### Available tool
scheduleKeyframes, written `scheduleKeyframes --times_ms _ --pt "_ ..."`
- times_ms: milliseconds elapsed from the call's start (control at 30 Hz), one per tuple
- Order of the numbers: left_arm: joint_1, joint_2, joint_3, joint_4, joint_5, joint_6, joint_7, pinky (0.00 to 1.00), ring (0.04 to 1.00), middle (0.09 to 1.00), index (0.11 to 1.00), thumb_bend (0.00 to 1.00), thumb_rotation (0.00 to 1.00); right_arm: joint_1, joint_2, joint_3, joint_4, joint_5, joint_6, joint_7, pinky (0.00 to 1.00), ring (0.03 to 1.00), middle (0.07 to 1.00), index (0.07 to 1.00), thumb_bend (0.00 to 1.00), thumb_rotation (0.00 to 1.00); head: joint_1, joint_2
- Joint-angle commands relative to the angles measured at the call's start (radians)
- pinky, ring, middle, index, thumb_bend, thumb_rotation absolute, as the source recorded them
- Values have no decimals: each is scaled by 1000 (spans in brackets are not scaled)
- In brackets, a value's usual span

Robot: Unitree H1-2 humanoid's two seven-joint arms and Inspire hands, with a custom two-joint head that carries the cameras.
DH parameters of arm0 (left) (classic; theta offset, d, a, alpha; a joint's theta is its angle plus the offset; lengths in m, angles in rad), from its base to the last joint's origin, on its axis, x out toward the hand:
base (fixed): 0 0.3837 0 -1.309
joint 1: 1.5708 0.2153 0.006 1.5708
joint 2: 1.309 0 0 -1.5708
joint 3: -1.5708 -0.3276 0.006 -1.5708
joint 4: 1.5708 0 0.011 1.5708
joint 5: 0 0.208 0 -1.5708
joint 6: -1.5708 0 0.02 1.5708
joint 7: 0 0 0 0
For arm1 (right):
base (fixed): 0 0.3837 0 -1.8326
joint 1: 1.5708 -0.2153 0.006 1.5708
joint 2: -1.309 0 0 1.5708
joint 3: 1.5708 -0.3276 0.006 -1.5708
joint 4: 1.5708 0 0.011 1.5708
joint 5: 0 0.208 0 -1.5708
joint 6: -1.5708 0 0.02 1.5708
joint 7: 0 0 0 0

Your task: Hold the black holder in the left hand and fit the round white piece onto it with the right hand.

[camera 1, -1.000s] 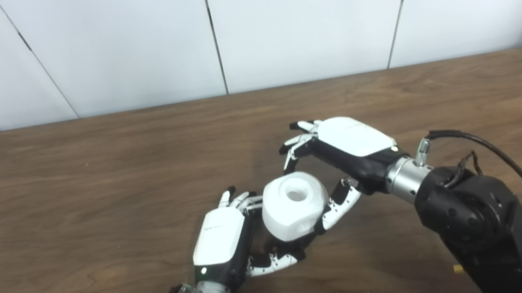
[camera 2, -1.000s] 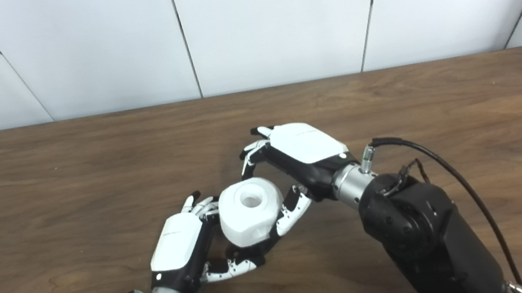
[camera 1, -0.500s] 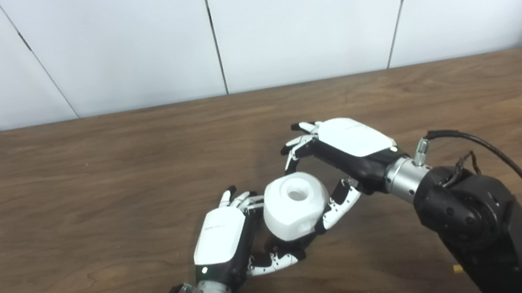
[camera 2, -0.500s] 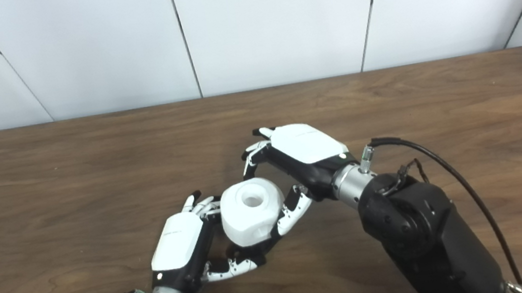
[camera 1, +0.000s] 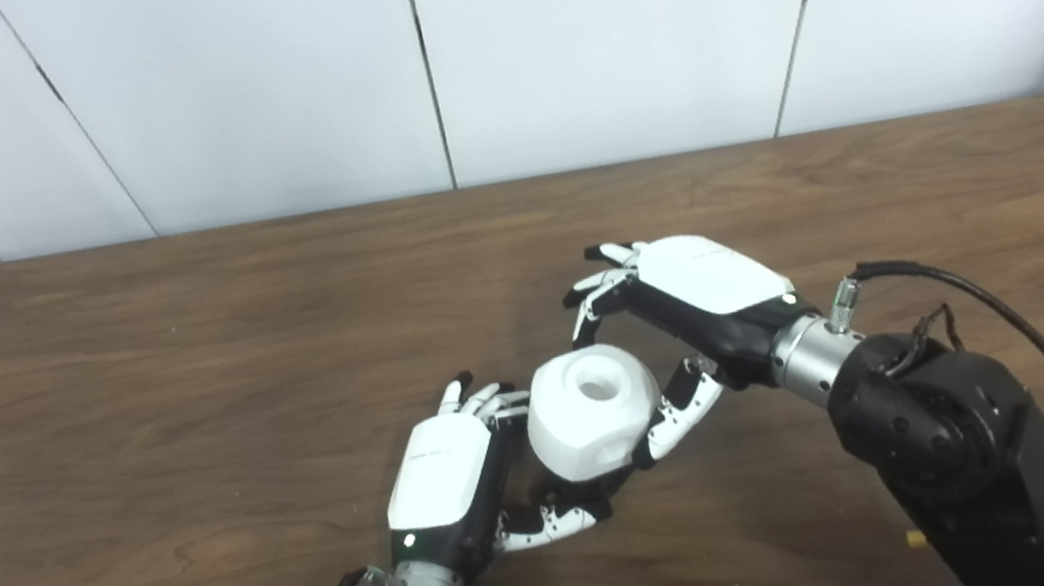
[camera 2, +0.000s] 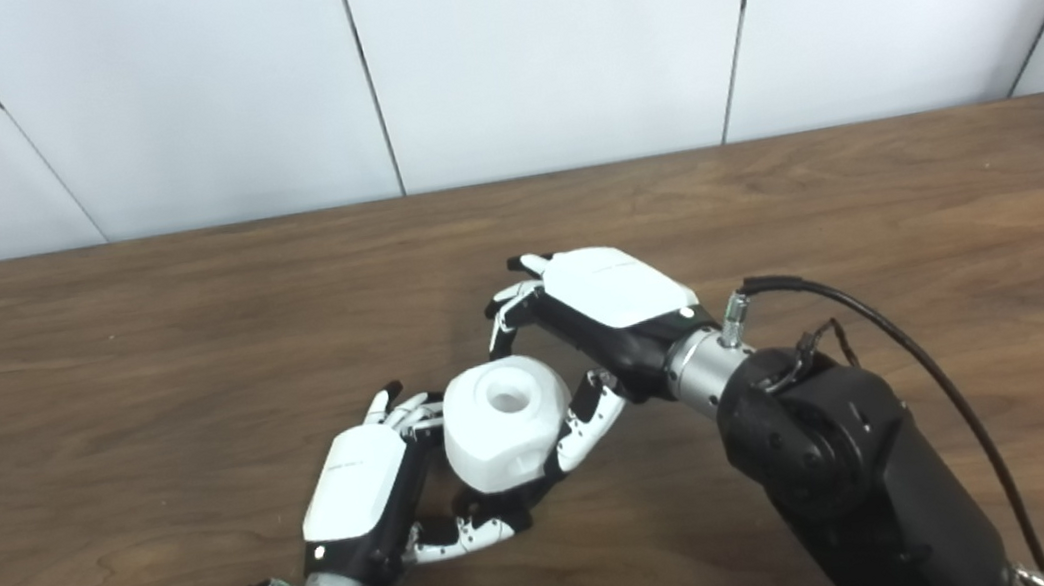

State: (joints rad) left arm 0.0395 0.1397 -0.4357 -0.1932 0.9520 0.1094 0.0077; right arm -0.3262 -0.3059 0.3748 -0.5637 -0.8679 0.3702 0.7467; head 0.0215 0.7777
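In the left eye view, the fitting step is judged nearly done: the round white piece [camera 1: 590,412], a smooth matte, faceted drum with a round hole in its top, sits above the left hand [camera 1: 446,479], whose fingers are curled beneath it. The black holder [camera 1: 577,499] is seen only as a dark sliver under the piece, so seating cannot be confirmed. The right hand [camera 1: 681,312] is seen with fingers apart, thumb just beside the piece's right flank. A clean withdrawal of that hand is judged to be called for next.

In the right eye view, the white piece [camera 2: 504,421] is shown over the grained brown table [camera 2: 91,390], between both hands; the left fingers [camera 2: 458,536] are wrapped low, apparently clamped on the holder
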Motion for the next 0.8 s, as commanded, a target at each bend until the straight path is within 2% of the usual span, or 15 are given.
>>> scheduleKeyframes --times_ms 0,267,767 --pt "-1 -5 -16 24 17 5 -21 1000 864 766 485 520 47 -10 -1 1 -26 2 -34 -8 1000 983 845 483 524 131 0 0" --pt "-3 -7 -17 24 19 11 -27 1000 865 769 485 520 47 0 2 -1 -24 8 -58 -17 1000 983 840 483 524 131 1 1" --pt "-3 -6 -18 23 19 10 -28 1000 866 769 486 520 46 6 3 10 -33 5 -62 -12 1000 981 838 483 524 131 0 2"
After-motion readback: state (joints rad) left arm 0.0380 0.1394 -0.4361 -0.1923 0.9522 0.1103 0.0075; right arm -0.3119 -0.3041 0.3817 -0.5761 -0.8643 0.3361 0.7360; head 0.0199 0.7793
